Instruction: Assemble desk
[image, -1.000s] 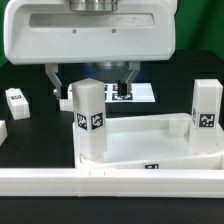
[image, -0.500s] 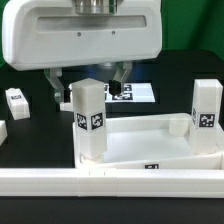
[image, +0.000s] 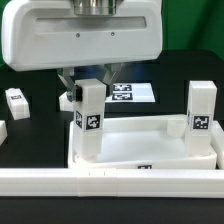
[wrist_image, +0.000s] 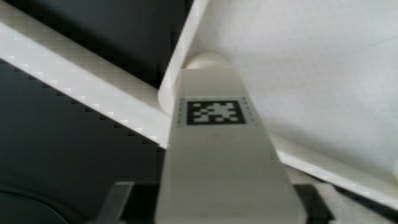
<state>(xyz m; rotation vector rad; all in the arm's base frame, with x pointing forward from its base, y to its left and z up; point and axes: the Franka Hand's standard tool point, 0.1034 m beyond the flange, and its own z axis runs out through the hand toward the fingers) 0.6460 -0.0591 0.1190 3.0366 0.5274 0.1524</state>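
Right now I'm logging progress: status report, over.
End effector clamped on upright leg. Leg standing at tabletop corner; second leg upright. Nothing in the way.

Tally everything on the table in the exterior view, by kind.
Tabletop: 1
Upright legs: 2
Small white block: 1
Marker board: 1
Front white rail: 1
Cut-off white piece at edge: 1
Total: 7

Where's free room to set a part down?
Free: black table between small block and the leg under the fingers; tray floor between that leg and the other leg. Crowded: around the first leg, fingers flanking it, marker board behind.
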